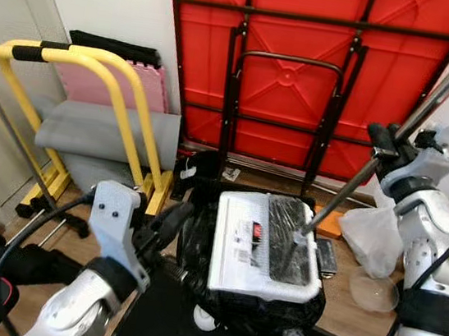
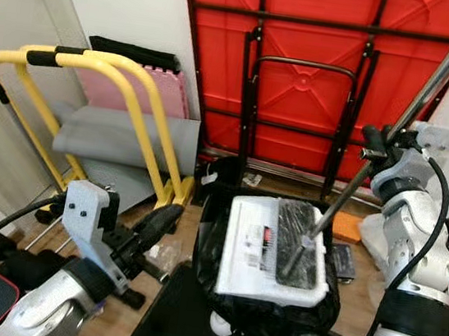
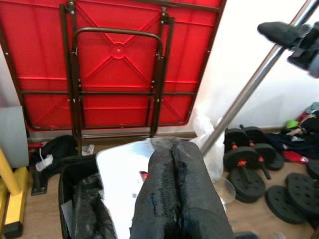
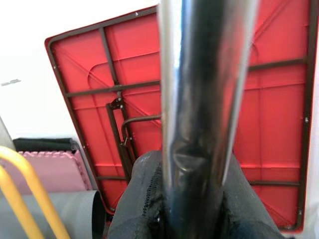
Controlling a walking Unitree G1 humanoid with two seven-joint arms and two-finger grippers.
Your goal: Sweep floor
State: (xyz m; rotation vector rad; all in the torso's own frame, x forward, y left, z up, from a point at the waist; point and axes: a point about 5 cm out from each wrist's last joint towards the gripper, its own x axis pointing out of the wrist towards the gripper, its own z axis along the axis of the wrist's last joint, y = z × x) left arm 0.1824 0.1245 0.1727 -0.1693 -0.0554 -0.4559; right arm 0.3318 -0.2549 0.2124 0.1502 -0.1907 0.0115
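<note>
Floor crowded: black bag (image 1: 196, 255), yellow frame (image 1: 125, 105), red folded table (image 1: 304, 63) behind.

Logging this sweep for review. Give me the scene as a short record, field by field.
tool: metal pole, slanting down to the white box
right gripper: shut on the pole
left gripper: fingers together, holding nothing
box support: black bag on the wooden floor
backdrop: folded red table against the wall
left side: yellow frame, grey mat
</note>
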